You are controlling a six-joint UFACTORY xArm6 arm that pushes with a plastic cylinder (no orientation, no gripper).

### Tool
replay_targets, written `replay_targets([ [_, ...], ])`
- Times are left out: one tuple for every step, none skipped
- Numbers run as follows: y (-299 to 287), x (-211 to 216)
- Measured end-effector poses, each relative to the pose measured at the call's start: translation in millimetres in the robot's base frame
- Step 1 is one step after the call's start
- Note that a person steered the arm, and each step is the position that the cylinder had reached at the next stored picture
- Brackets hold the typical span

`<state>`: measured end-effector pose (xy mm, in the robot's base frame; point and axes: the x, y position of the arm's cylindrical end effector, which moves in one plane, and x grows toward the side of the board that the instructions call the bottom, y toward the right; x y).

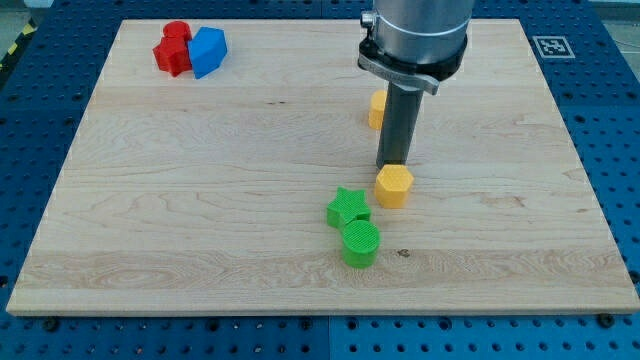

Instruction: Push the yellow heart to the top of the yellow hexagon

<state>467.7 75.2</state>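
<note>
The yellow hexagon (394, 185) lies on the wooden board (200, 200) a little right of centre. The yellow heart (376, 109) sits above it, toward the view's top, and is mostly hidden behind the rod, so its shape is hard to make out. My tip (393, 163) stands just above the hexagon's top edge, touching or nearly touching it, and below the heart. The dark rod hangs from the grey arm housing (414, 40) at the view's top.
A green star (347, 208) and a green cylinder (361, 243) sit together to the lower left of the hexagon. Two red blocks (173, 48) and a blue block (208, 50) cluster at the board's top left corner.
</note>
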Motion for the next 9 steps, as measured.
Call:
replay_targets([
  [0, 0],
  [1, 19],
  [1, 31],
  [1, 38],
  [2, 42],
  [2, 46],
  [5, 54],
  [5, 54],
  [5, 44],
])
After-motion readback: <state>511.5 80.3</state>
